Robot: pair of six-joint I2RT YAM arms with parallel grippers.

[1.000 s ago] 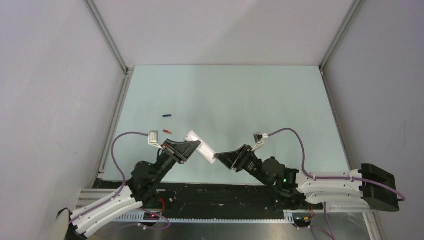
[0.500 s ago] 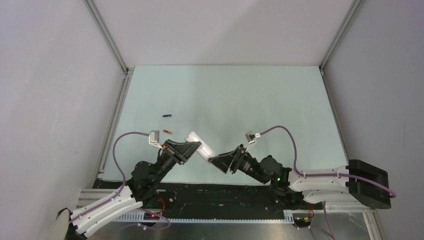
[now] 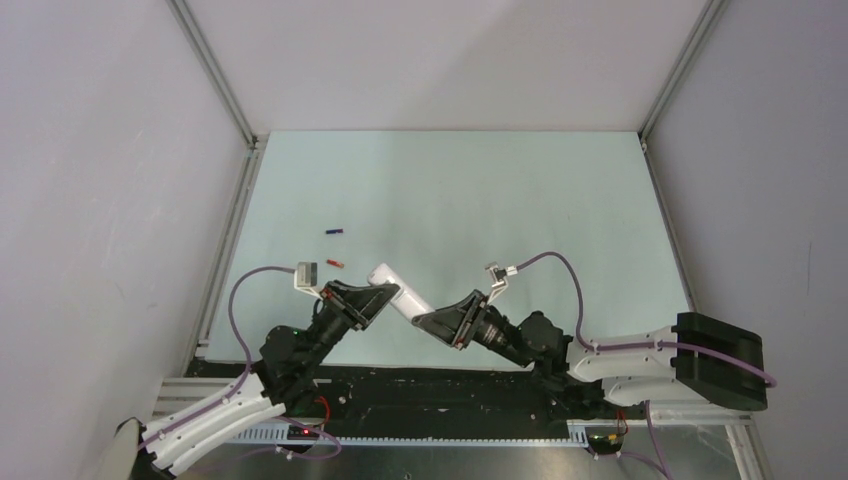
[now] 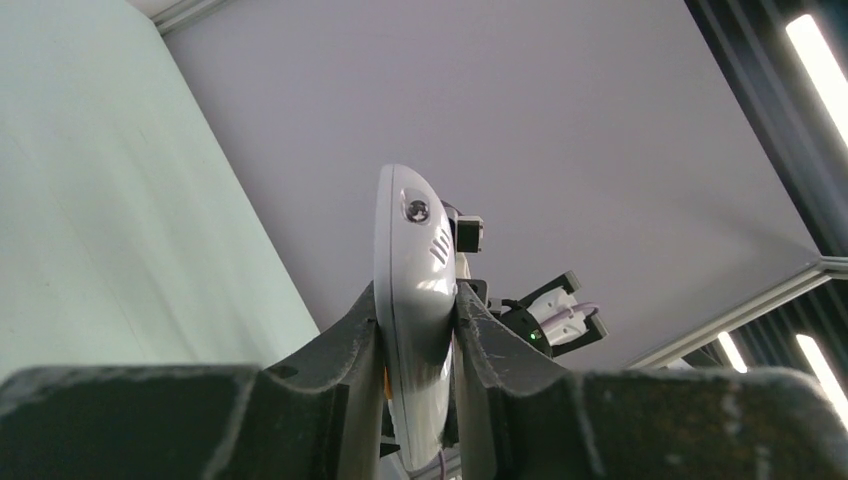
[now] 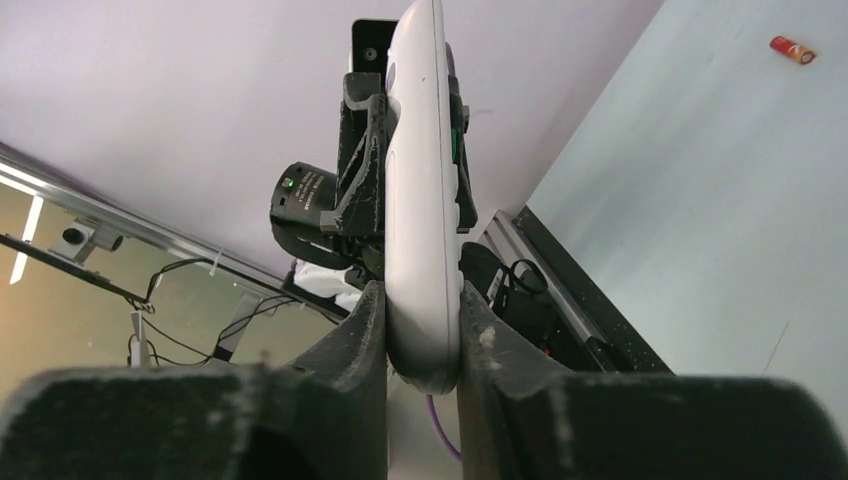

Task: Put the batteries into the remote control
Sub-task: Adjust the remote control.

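Note:
The white remote control (image 3: 397, 287) is held off the table between both arms. My left gripper (image 3: 378, 297) is shut on its far end, seen edge-on in the left wrist view (image 4: 414, 260) between the jaws (image 4: 417, 312). My right gripper (image 3: 428, 322) is shut on its other end; the right wrist view shows the remote (image 5: 421, 190) edge-on between my jaws (image 5: 422, 322). The red-orange battery (image 3: 336, 263) and the dark blue battery (image 3: 334, 232) lie on the table left of the remote. The red one also shows in the right wrist view (image 5: 791, 47).
The pale green table (image 3: 500, 200) is walled by grey panels at the back and sides. A black base strip (image 3: 440, 385) runs along the near edge under the arms. No cover plate is in view.
My right gripper has moved left and closed over the remote's near end. The left gripper has kept its hold with little movement. The batteries have not moved.

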